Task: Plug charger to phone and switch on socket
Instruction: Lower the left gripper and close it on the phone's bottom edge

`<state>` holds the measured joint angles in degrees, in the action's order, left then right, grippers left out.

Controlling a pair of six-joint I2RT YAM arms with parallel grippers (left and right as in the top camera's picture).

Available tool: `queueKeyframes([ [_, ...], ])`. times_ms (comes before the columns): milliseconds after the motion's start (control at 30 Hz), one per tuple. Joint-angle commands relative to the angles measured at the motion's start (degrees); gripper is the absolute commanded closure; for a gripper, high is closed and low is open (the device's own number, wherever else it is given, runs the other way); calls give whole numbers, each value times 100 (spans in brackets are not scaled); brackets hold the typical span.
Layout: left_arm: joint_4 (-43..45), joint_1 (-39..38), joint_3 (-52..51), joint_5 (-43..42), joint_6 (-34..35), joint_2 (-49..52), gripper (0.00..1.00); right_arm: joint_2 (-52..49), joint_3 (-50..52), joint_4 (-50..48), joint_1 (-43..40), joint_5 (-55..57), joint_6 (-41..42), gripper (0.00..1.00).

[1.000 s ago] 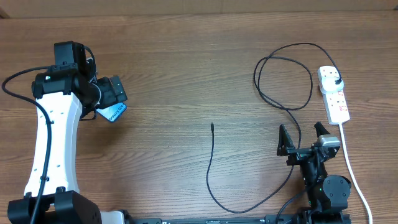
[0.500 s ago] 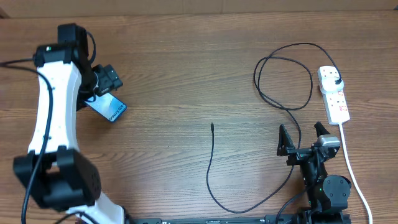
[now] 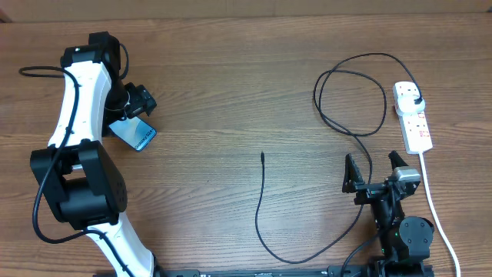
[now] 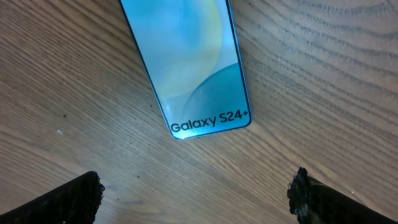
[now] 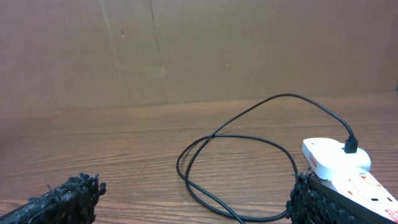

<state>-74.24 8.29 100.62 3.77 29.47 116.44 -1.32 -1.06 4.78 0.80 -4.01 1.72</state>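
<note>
The phone lies flat at the table's left, cyan screen up, and its "Galaxy S24+" end points toward my left gripper. That gripper hovers open just above the phone's far end and holds nothing. The charger is a thin black cable. Its free tip rests mid-table, and its black plug sits in the white socket at the right. My right gripper stands open near the front right, short of the cable loop and the socket.
The socket's white cord runs toward the front edge past my right arm. A brown cardboard wall stands behind the table. Bare wood lies between the phone and the cable tip.
My left arm has swung round and its gripper has moved down and slightly aside above the phone, uncovering more of it. The right arm, cable and socket have not moved.
</note>
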Motion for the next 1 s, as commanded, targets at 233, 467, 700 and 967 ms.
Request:
queueKeyframes([
  [233, 79, 42, 138, 382, 101, 46, 0, 61, 61, -13, 22, 81, -9, 0],
  [467, 286, 81, -87, 391, 188, 46, 0, 61, 61, -13, 22, 81, -9, 0],
  [700, 553, 83, -442, 393, 192, 46, 1, 61, 61, -13, 22, 81, -9, 0],
  [967, 750, 291, -605, 184, 295, 46, 0, 61, 61, -13, 22, 81, -9, 0],
])
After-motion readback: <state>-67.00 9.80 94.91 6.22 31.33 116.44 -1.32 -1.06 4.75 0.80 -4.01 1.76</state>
